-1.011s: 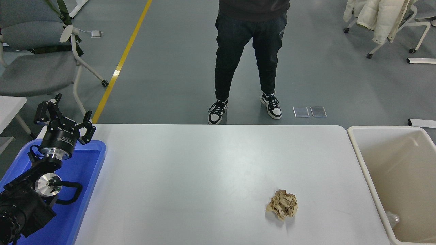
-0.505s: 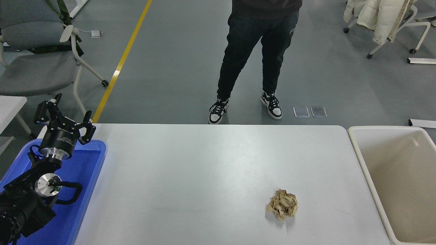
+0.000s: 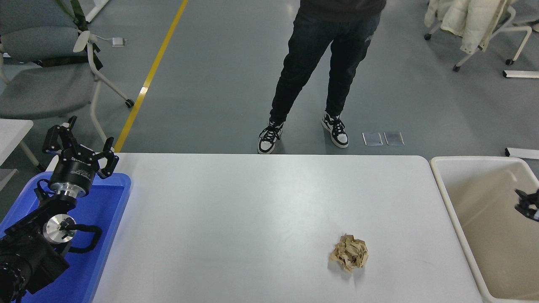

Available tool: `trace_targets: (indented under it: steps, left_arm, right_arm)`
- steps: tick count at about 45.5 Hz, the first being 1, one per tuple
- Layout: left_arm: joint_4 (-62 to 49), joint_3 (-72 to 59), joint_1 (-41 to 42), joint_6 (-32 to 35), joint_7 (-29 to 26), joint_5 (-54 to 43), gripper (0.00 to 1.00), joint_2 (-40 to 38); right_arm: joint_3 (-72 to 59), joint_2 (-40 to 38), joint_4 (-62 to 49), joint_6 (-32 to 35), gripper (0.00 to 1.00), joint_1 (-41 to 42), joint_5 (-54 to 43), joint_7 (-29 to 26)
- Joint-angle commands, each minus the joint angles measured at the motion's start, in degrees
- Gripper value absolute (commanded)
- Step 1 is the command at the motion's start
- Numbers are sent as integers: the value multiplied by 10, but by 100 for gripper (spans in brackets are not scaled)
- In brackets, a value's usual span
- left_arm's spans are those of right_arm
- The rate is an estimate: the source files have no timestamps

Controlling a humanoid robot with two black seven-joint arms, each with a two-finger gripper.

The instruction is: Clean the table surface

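The white table surface (image 3: 252, 210) fills the middle of the head view. A crumpled ball of brown paper (image 3: 349, 252) lies on it toward the front right. My left gripper (image 3: 80, 147) is parked open at the lower left, above the far end of a blue tray, far from the paper. My right gripper (image 3: 528, 203) just enters at the right edge, over the beige bin, well right of the paper. Only its dark tips show, blurred.
A blue tray (image 3: 111, 210) sits at the table's left end, under the left arm. A beige bin (image 3: 484, 219) stands against the table's right end. A person (image 3: 320, 63) in dark trousers stands at the far side. Chairs stand on the floor behind.
My right gripper has come into view at the right edge, over the bin. The person has shifted to the right. The paper ball and left arm have not moved.
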Motion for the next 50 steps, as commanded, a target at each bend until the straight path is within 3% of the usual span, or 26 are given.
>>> trace_targets:
  steps: [1, 18, 25, 42, 50]
  left_arm:
    - [0, 0, 0, 0, 0, 0, 100, 0]
    - [0, 0, 0, 0, 0, 0, 100, 0]
    - [1, 0, 0, -1, 0, 0, 100, 0]
    - [0, 0, 0, -2, 0, 0, 100, 0]
    - [1, 0, 0, -2, 0, 0, 100, 0]
  right_arm:
    - [47, 30, 101, 46, 100, -58, -105, 95]
    - [63, 142, 134, -20, 100, -61, -143, 188]
    - [60, 150, 129, -49, 100, -45, -143, 217]
    - [24, 166, 109, -89, 100, -20, -142, 206]
    - [-5, 133, 178, -139, 100, -19, -142, 121]
